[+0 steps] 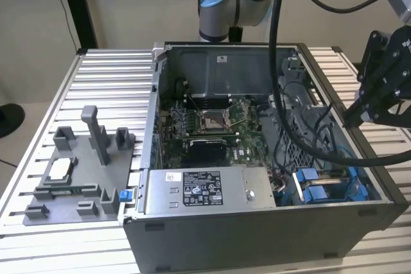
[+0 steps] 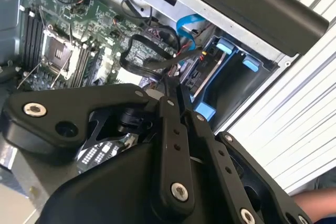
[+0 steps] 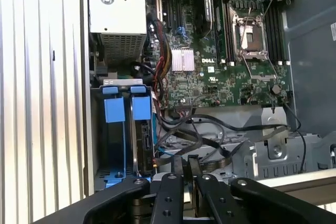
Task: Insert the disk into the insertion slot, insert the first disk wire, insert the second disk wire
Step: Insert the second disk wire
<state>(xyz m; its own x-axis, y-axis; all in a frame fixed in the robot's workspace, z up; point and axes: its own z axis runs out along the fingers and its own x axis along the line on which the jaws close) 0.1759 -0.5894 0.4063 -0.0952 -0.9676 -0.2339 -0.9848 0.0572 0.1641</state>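
The black 2-fingered tool (image 3: 186, 161) hovers clenched nearly shut; whether on a wire, I cannot tell. Beyond lie loose black wires (image 3: 210, 127), then the dark flat disk (image 3: 143, 145), seated in the grey perforated cage's insertion slot (image 3: 132, 153). This looks like the first-wire step, which calls for squaring a connector to the disk's port.

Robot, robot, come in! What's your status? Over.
Gripper above the open computer case, over loose black cables. Disk looks seated in the insertion slot, by blue tabs. Cables crowd its connector end.
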